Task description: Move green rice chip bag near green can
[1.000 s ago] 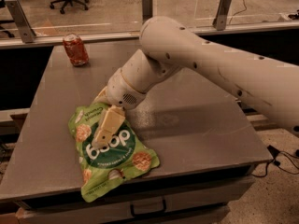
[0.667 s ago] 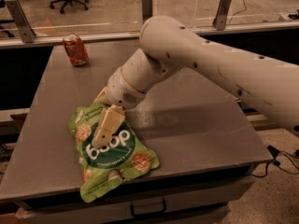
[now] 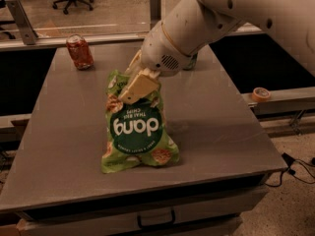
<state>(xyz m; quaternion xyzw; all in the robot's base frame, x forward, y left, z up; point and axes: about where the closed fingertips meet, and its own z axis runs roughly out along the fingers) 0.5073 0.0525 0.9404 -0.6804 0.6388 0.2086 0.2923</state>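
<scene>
The green rice chip bag (image 3: 135,132) hangs upright from my gripper, its bottom edge touching or just above the grey table (image 3: 226,132). Its white "dang" lettering reads upside down. My gripper (image 3: 134,85) is shut on the bag's top edge, with one beige finger (image 3: 140,86) lying across the front of the bag. The white arm reaches in from the upper right. Only a dark green sliver of the green can (image 3: 190,62) shows behind the arm, at the table's far side.
A red-orange can (image 3: 80,51) stands at the table's far left corner. A roll of tape (image 3: 259,94) lies on a ledge to the right of the table. A rail and an office chair stand behind the table. A drawer handle shows below the front edge.
The bag lay flat on the table under the gripper; now it is pinched at the top and raised upright, shifted toward the table's middle. The arm has lifted.
</scene>
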